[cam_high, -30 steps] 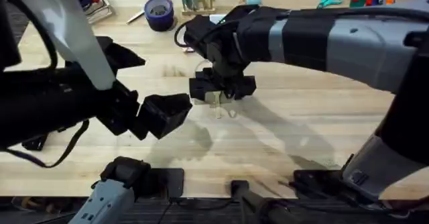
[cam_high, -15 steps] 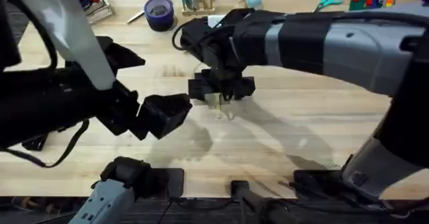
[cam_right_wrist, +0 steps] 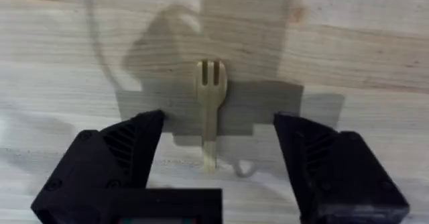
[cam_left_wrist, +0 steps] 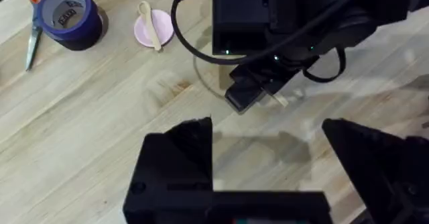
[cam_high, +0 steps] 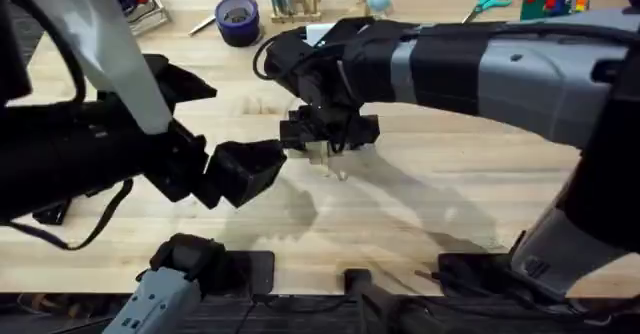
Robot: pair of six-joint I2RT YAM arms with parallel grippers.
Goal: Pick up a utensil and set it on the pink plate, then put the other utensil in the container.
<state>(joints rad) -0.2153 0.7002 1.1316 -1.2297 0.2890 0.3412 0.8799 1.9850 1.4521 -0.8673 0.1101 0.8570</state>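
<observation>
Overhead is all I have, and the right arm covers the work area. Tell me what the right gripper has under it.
Observer: In the right wrist view the right gripper is open, and the wooden fork lies flat on the table between its fingers, not gripped.
Operator: Give me the prong direction.
Observer: The prongs point away from the gripper, with the handle running back toward it.
Operator: Now report on the plate.
Observer: The left wrist view shows the wooden spoon lying on the pink plate.
</observation>
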